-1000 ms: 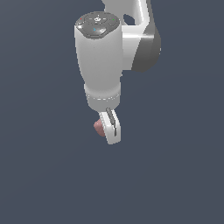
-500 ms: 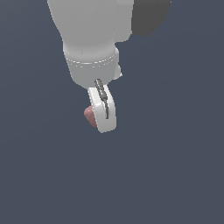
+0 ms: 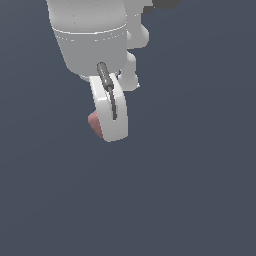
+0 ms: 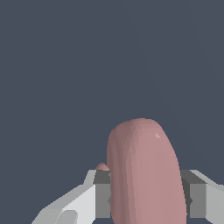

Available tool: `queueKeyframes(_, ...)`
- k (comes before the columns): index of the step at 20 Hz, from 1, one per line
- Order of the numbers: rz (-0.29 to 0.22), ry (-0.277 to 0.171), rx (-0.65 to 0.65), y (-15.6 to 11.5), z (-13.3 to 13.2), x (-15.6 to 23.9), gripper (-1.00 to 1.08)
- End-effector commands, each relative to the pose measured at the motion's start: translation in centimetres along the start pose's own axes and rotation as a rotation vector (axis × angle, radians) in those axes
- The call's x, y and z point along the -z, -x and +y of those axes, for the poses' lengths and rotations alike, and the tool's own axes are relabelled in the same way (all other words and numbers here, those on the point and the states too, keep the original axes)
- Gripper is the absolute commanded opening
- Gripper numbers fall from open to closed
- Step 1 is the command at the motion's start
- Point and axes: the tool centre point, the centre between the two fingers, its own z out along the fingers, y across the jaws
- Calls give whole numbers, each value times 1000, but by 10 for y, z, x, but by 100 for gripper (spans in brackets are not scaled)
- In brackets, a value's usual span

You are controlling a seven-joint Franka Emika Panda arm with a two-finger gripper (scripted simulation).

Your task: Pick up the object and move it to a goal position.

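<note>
The object is a dull pinkish-red rounded blob [image 3: 94, 123]. In the exterior view it peeks out on the exterior view's left of my white gripper [image 3: 111, 131], mostly hidden behind the near finger. In the wrist view the blob [image 4: 144, 173] looms large between the two grey fingertip pads [image 4: 102, 199], which press against its sides. The gripper [image 4: 146, 200] is shut on the blob and holds it in the air, with plain dark grey background all around.
The white arm body [image 3: 90, 30] fills the upper part of the exterior view. Nothing else shows but the uniform dark grey background.
The arm and the held blob have come closer to the exterior camera and now look larger, shifted a little toward that view's left. The grip on the blob is unchanged.
</note>
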Motion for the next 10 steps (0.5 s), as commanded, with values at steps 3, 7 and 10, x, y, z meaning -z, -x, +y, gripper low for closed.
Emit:
queueKeyframes(3,0,1,0,-2,-2,9,-100)
queueKeyframes(7,-1,0,0,-3,-2,12,-100)
queueKeyframes(10,-1,0,0,-3,-2,13,-100)
